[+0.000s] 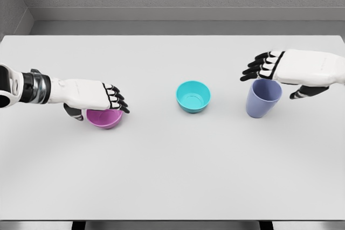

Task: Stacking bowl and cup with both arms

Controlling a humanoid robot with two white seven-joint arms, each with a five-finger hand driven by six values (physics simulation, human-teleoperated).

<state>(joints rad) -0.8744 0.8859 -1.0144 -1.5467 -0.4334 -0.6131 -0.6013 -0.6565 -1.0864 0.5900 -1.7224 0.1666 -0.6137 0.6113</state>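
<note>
A magenta bowl (105, 118) rests on the white table (172, 176) at the left. My left hand (98, 105) lies over it, fingers curled down over its far-right rim and thumb against its near-left side, not gripping it yet. A teal bowl (193, 96) stands upright at the table's middle, untouched. At the right a blue-purple cup (263, 99) stands upright. My right hand (277, 82) hovers just over the cup's rim, fingers spread to the left and thumb to the right, holding nothing.
A grey wall runs behind the table's far edge. Bare tabletop stretches between the bowls and in front of all three items, down to the near edge.
</note>
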